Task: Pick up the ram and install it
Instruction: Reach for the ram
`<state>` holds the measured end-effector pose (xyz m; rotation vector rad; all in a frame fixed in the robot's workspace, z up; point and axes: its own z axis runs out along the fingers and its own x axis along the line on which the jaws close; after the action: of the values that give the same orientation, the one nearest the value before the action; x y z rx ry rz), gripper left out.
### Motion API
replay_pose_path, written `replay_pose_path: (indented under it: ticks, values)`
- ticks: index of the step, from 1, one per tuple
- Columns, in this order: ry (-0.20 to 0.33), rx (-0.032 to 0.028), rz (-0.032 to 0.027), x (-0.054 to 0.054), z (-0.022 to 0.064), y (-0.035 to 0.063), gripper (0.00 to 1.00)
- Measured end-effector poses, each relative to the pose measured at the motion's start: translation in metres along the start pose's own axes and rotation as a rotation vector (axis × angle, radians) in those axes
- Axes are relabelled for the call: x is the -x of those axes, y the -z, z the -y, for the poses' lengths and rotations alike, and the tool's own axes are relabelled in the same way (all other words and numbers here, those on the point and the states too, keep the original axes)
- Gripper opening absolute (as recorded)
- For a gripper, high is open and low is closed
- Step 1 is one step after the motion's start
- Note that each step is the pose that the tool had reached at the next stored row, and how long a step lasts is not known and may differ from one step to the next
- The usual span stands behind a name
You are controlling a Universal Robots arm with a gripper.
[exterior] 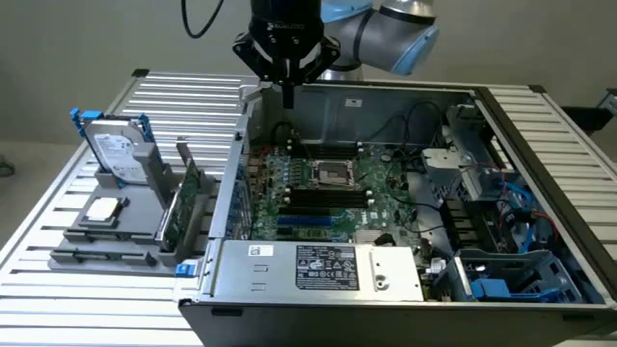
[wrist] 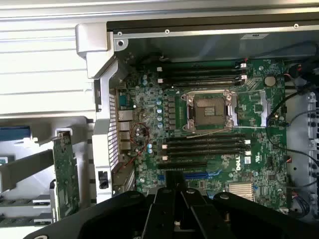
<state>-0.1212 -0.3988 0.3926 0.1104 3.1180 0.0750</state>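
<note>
My gripper (exterior: pixel 286 81) hangs over the back corner of the open computer case (exterior: pixel 227 217), on the exterior view's left. Its fingers are shut on nothing, their tips a thin dark strip that points down. In the wrist view the gripper (wrist: pixel 174 196) has nothing between its black fingers (wrist: pixel 158 209). Under it lies the green motherboard (wrist: pixel 149 99). Black memory slots (wrist: pixel 207 144) run on one side of the CPU socket (wrist: pixel 209 110), and a second bank of slots (wrist: pixel 199 74) on the other. The gripper is well above the board.
A grey holder (exterior: pixel 106 238) beside the case carries an upright silver hard drive with blue rails (exterior: pixel 121 152), a CPU (exterior: pixel 101 210) and a wider green expansion card (exterior: pixel 185 199). The power supply (exterior: pixel 318 264) fills the case's near side. Cables and drive bays (exterior: pixel 501 217) crowd the exterior view's right.
</note>
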Motion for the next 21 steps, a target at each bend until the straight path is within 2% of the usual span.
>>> replay_pose_path:
  ticks: [9, 21]
  values:
    - [0.000, -0.0003, -0.0004, -0.001, 0.0001, 0.0002, 0.11]
    - [0.000, -0.0004, -0.0054, -0.050, 0.0126, 0.0013, 0.11]
